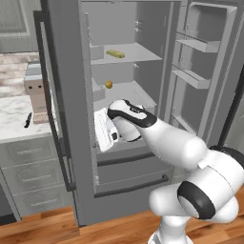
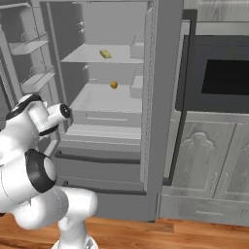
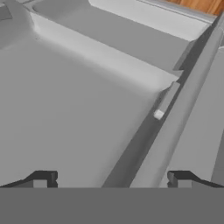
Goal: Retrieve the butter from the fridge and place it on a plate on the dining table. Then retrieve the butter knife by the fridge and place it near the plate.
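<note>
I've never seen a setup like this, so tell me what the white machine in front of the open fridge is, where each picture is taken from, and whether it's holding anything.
It is a white robot arm on a driving base, in a rendered kitchen. Two pictures come from cameras on the base, behind the arm to its left and right. The third looks along the hand, whose fingers stand wide apart and grip nothing. The fridge is open. The yellow butter lies on an upper shelf, a small orange ball on the shelf below. On the counter left of the fridge lies the dark butter knife.
</note>
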{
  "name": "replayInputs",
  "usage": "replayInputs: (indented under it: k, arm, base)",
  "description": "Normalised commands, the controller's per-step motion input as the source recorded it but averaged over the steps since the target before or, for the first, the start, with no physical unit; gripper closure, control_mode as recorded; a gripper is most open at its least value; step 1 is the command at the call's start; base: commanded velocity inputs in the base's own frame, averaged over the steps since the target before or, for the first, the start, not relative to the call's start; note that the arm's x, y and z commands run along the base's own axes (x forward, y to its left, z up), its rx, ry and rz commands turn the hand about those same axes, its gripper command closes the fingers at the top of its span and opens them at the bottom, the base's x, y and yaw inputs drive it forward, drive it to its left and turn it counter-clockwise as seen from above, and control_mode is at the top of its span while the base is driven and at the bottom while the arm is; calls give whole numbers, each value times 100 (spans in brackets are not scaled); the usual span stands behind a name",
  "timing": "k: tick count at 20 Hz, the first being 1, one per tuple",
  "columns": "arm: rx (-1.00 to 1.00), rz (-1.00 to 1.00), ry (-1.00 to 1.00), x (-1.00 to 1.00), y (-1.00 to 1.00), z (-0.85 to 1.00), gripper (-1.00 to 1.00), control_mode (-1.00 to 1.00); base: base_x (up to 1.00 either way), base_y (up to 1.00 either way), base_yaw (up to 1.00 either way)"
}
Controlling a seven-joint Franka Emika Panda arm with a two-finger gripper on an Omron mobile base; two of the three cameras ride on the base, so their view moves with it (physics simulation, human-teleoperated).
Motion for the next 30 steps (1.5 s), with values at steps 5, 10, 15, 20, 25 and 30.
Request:
replayInputs:
  k: [5, 10, 15, 20, 25, 30]
  arm:
    - [-2, 0, 0, -9, 27, 3, -100, -100]
    - [0, -3, 6, 2, -10, 2, -100, -100]
    - [0, -8, 14, 15, -51, 4, -100, -100]
    - [0, -1, 8, 0, -62, 23, -100, -100]
    - [-18, 1, -2, 7, -93, 1, -100, -100]
    - [-50, 21, -20, 17, -99, 0, -100, -100]
  base:
    - [0, 0, 0]
    - [0, 0, 0]
    - [0, 0, 0]
    - [0, 0, 0]
    - [0, 0, 0]
    - [0, 0, 0]
